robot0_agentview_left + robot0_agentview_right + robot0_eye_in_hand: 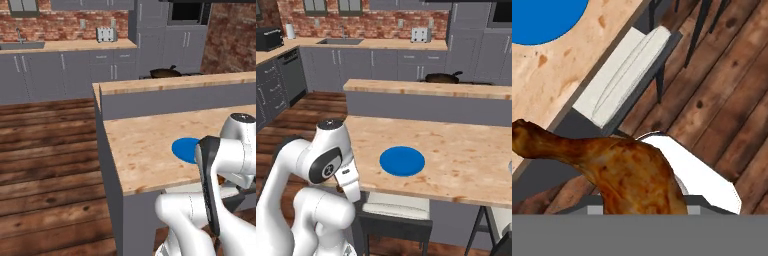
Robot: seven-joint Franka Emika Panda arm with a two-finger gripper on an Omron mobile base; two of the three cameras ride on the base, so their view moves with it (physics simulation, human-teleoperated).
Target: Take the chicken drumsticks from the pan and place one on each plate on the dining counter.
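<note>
Drumstick (619, 170) sat pinched in the gripper (644, 210), bone toward frame left; blue plate (542, 17) lay upper left.

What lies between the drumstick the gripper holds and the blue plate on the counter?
In the hand view, between the drumstick and the blue plate lie a stool's white seat cushion, the counter's grey edge, and bare wood counter top.
</note>
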